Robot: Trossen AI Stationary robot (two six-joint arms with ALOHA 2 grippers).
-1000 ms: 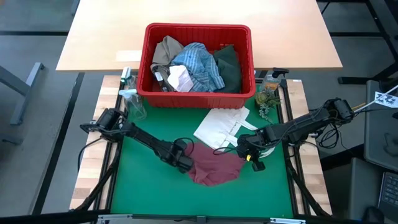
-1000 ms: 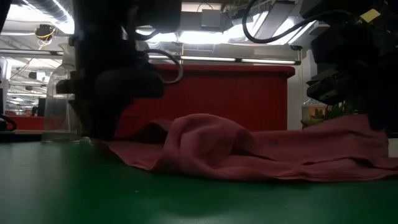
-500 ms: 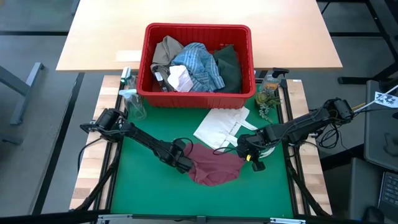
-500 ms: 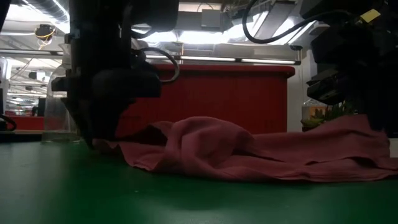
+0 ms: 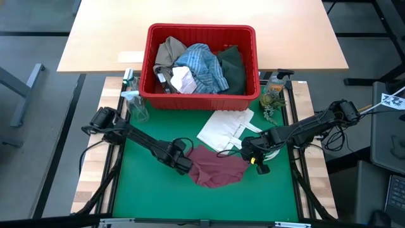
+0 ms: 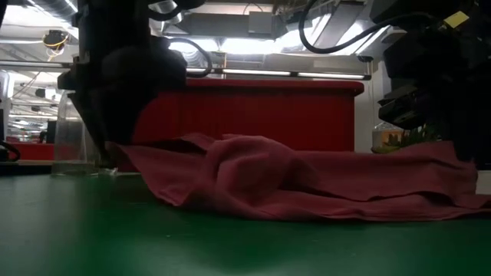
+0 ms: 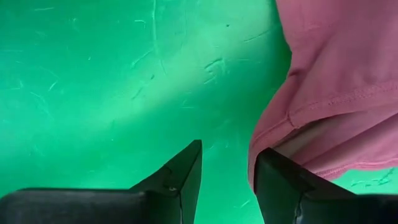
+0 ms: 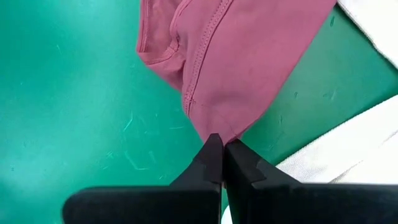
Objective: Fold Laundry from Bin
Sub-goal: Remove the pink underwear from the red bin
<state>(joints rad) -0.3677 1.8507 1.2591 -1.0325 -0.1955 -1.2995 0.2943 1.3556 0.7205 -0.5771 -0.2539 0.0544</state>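
High view: one maroon cloth [image 5: 218,172], two pincers [image 5: 185,166] [image 5: 249,152], one bin [image 5: 201,33].

Overhead and table-level views share the maroon cloth [image 5: 217,170]; both wrist cameras look down close.

A: Table [image 5: 142,183] surface?
B: Green mat, wood strips at both sides.
A: Items directly on it?
B: Maroon cloth [image 5: 218,170], crumpled, mat ctr. White tote bag [image 5: 224,130] beside it, bin side. Red bin [image 5: 201,96] at far edge. Clear spray bottle [image 5: 135,104] near bin's left corner, small plant [image 5: 272,101] near its right.
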